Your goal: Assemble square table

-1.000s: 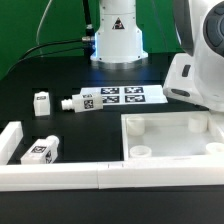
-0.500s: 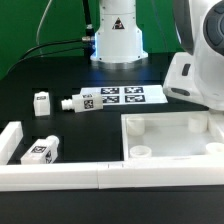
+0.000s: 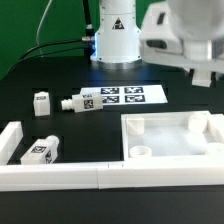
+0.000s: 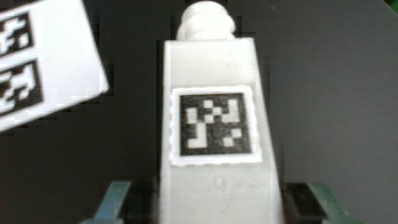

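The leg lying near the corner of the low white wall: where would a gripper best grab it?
Come straight down from above and close across the leg's two long flat sides, at mid-body. It lies flat, tag up, and those sides appear clear of the wall. The gripper seems busy clamping another leg.

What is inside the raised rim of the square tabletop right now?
Inside the square tabletop there is a bare white floor and a round socket in each corner, with nothing loose in it. Its right end is cut off by the picture's edge.
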You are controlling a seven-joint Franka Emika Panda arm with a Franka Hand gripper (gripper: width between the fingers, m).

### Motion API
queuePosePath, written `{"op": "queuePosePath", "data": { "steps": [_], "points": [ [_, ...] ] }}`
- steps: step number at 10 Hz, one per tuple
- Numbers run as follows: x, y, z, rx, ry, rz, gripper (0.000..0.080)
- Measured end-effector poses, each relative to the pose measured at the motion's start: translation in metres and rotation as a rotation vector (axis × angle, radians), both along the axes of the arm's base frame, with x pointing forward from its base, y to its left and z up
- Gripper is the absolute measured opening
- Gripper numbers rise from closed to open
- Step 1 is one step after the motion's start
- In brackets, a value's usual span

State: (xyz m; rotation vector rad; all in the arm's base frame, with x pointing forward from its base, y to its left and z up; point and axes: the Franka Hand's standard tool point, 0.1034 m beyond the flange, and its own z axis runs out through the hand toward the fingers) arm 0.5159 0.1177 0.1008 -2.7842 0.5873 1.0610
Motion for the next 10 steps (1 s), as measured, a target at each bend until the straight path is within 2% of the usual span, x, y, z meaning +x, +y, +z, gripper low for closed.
{"op": "queuePosePath", "data": {
  "steps": [1,2,3,4,5,7,8,9,10],
  "points": [
    [0.017,-0.004,0.01,-0.029,-0.081,0.03,0.0284],
    [0.031,0.002,0.015,-0.052,-0.18,0.056,0.0284],
    [0.033,0.007,0.013,-0.062,-0.26,0.053,0.0284],
    [0.026,0.007,0.012,-0.068,-0.279,0.051,0.0284],
    [0.035,0.008,0.012,-0.072,-0.356,0.051,0.0284],
    [0.067,-0.007,0.032,-0.034,-0.539,0.124,0.0284],
    [0.089,-0.008,0.04,-0.03,-0.662,0.153,0.0284],
    [0.093,0.0,0.045,-0.058,-0.783,0.149,0.0284],
    [0.083,0.004,0.042,-0.062,-0.81,0.151,0.0284]
  ]
}}
